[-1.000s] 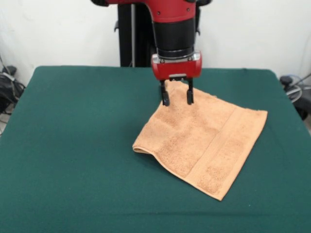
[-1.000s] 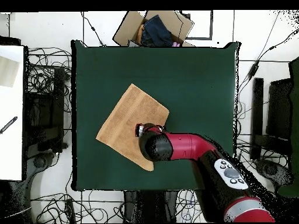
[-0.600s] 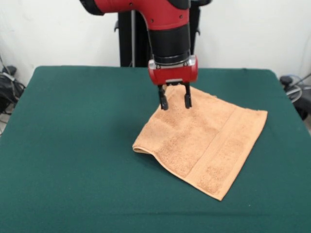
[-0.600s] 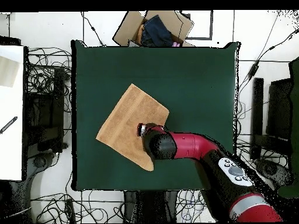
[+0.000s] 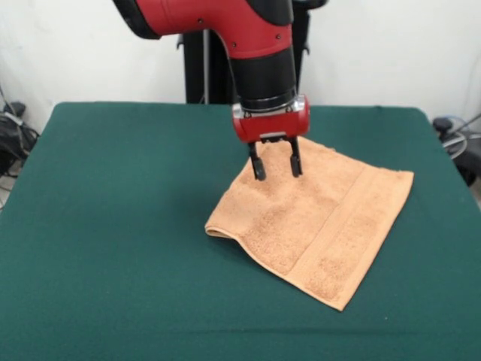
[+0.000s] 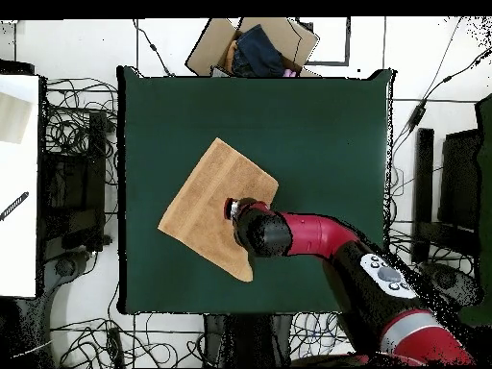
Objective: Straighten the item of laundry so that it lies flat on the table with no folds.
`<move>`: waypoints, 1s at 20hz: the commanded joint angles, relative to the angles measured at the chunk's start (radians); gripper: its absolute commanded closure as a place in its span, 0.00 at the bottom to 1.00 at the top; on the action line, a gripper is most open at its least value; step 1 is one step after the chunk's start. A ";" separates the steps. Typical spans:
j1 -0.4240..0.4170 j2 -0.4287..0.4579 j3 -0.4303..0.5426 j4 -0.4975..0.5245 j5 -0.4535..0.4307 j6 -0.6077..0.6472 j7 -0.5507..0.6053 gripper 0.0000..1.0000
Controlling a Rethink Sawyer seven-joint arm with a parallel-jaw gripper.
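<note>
— Hovering at the upper centre of the front view, the gripper [image 5: 276, 168] hangs with its two fingers spread, tips several centimetres above the towel [image 5: 316, 222], not touching it. What do you make of the cloth?

— It lies right of centre on the green worktop [image 5: 113, 226], turned like a diamond, one woven band running along its lower-right side. The rounded, thick-looking edge at the left corner suggests to you a doubled layer; the towel seems folded over on itself.

— So where should you take hold?

— Aim to pinch the upper layer alone, at the corner under the gripper. Come straight down, close on one thickness of terry, and lift only a little before you draw it away across the fold line. Take both layers and the whole towel will likely slide instead of opening.

— And the overhead view?

— The arm [image 6: 307, 235] covers the grasp point there, so rely on the front view for contact. Plenty of bare worktop appears toward the left of the front view for the layer to unroll onto.
</note>
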 commanded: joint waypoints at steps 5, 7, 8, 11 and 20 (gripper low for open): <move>-0.007 0.020 0.085 -0.098 -0.043 0.094 -0.050 0.00; -0.006 0.017 0.084 -0.094 -0.044 0.092 -0.047 0.00; -0.005 0.016 0.083 -0.097 -0.044 0.096 -0.047 0.00; -0.007 0.016 0.088 -0.115 -0.039 0.123 -0.061 0.00; -0.073 0.056 0.147 -0.222 -0.041 0.257 -0.166 0.00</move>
